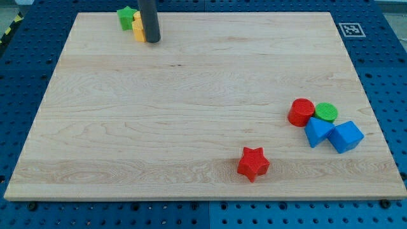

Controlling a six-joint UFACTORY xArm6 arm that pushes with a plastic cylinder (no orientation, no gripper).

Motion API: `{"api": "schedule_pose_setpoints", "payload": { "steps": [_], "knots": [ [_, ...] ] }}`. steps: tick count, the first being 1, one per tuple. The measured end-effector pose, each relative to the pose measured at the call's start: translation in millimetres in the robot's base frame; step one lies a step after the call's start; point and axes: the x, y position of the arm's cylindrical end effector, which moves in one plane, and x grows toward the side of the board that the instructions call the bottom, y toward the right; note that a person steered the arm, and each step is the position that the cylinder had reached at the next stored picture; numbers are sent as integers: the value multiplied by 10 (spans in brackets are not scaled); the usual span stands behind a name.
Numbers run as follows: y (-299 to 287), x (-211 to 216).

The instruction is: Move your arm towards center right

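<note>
My tip (152, 41) rests on the wooden board (191, 108) near the view's top left. It stands right beside a yellow block (138, 27), partly hiding it. A green star block (125, 17) touches the yellow block on its left. At the view's right a red cylinder (301, 112), a green cylinder (327, 112), a blue triangular block (317, 131) and a blue cube (346, 136) sit clustered together. A red star block (253, 163) lies near the bottom centre. The tip is far from the right-hand cluster.
The board lies on a blue pegboard table (32, 63). A black-and-white marker tag (351, 29) sits just off the board's top right corner.
</note>
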Motion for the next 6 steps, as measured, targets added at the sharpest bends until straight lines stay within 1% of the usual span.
{"api": "schedule_pose_setpoints", "payload": {
  "steps": [1,2,3,4,5,6],
  "knots": [
    [-62,4],
    [224,297],
    [817,723],
    [1398,1011],
    [2058,1055],
    [2736,1187]
  ]
}}
